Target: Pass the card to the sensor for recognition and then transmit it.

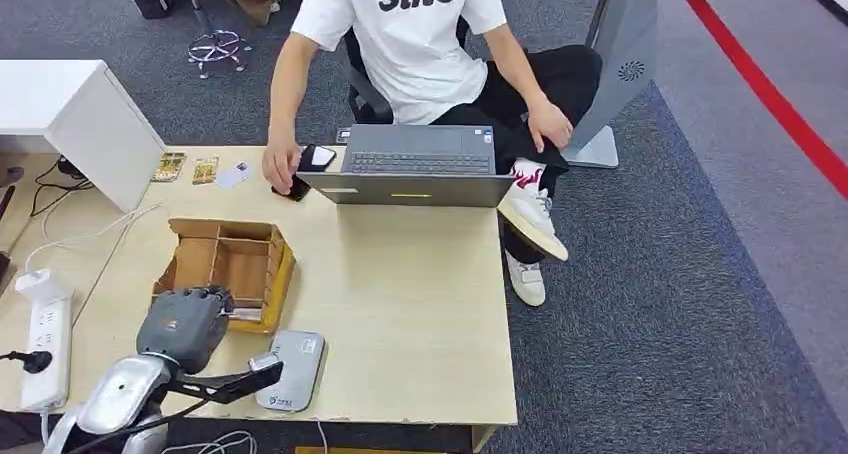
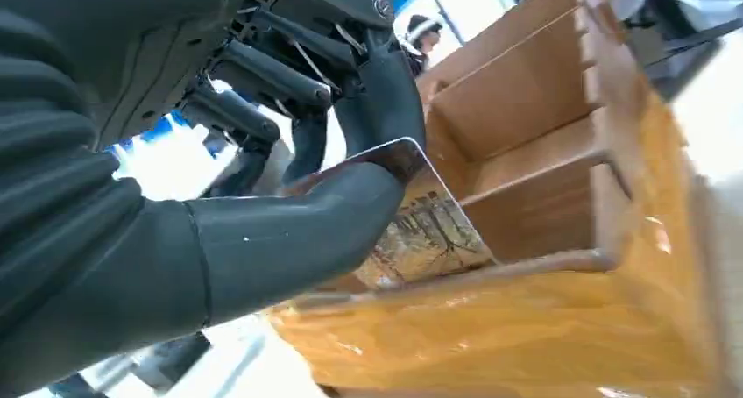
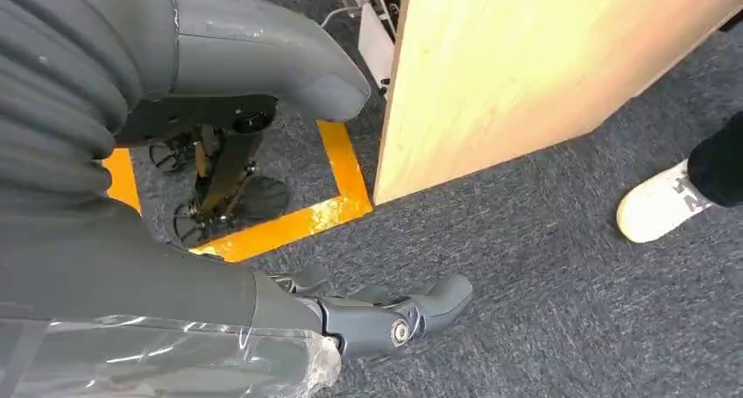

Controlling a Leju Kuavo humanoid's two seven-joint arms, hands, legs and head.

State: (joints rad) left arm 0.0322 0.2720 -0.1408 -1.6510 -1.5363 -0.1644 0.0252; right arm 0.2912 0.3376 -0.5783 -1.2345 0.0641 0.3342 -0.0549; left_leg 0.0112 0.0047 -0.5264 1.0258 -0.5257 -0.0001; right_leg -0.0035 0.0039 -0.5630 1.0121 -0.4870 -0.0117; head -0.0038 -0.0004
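Observation:
My left hand [image 1: 185, 324] is at the near edge of the open cardboard divider box [image 1: 225, 264] on the table's left side. In the left wrist view my left hand [image 2: 263, 205] pinches a printed card [image 2: 429, 231] between the thumb and the dark fingers, just above the box's [image 2: 543, 109] near compartment. In the head view the card's edge [image 1: 243, 315] pokes out of the hand. The flat grey sensor pad [image 1: 292, 369] lies on the table near the front edge, just right of the hand. My right hand [image 3: 158, 266] hangs beside the table [image 3: 508, 74] above the carpet, its fingers [image 3: 385, 319] apart and holding nothing.
A person sits at the far side behind a grey laptop [image 1: 415, 164], one hand on a dark phone [image 1: 300, 179]. Several loose cards [image 1: 205, 169] lie at the far left. A white cabinet [image 1: 80, 114] and a power strip [image 1: 45, 339] stand left of the table [image 1: 420, 304].

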